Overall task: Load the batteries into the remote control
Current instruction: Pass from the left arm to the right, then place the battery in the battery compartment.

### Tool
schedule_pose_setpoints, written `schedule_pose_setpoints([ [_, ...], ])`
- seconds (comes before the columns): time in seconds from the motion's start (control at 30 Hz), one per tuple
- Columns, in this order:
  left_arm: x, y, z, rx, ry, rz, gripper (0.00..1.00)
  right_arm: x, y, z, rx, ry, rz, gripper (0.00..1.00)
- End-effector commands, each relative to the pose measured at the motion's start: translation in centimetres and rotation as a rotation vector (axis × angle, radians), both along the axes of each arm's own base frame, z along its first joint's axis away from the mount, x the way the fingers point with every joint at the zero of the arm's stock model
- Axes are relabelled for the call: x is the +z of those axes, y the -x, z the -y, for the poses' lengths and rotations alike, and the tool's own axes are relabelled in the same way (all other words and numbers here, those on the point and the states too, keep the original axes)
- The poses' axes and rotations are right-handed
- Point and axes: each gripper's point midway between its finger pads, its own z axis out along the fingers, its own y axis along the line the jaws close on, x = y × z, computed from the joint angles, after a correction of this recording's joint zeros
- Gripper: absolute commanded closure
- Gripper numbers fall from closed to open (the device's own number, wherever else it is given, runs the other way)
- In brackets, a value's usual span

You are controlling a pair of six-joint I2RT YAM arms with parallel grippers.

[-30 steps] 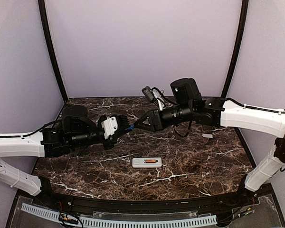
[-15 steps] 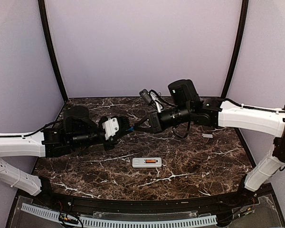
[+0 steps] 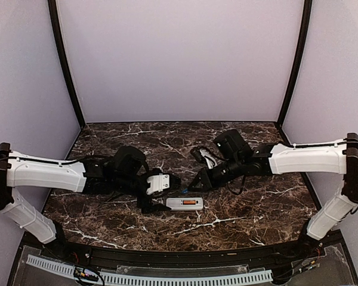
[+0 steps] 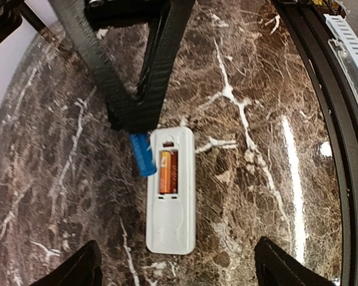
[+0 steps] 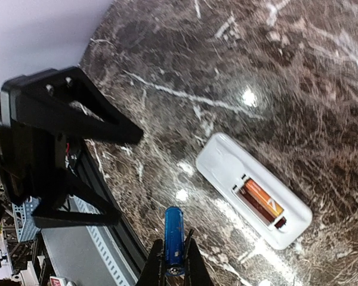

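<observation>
The white remote control lies back-up on the marble table. One of the batteries, the orange one, sits in its open bay. My right gripper is shut on the blue battery, holding it well above the table beside the bay end of the remote. My left gripper stands open at the remote's other end, nothing between its fingers.
The table's black front rim and a white slotted rail run in front of the remote on the near side. Lilac walls close the back and both sides.
The two grippers met in the air with the blue battery between them. The right shut on it, the left opened and let go, and both arms came down toward the remote.
</observation>
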Motion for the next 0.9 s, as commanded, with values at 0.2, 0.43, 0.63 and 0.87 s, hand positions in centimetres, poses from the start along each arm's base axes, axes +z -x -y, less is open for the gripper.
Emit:
schedule_pose_setpoints([
  [0.2, -4.2, -2.0, 0.1, 0.043, -0.020, -0.191, 0.16, -5.6, -1.2, -0.7, -0.019, 0.013, -0.057, 1.00],
  [0.43, -7.4, -2.5, 0.0, 0.074, -0.055, -0.234, 0.16, -7.6, -1.6, -0.1, -0.031, 0.038, -0.078, 1.00],
  [0.63, -8.6, -2.6, 0.0, 0.075, -0.076, -0.284, 0.16, -8.6, -1.6, 0.3, -0.027, 0.059, -0.088, 1.00],
  [0.87, -10.0, -2.3, -0.1, 0.070, -0.100, -0.308, 0.19, -9.5, -1.5, 0.7, -0.021, 0.088, -0.092, 1.00],
])
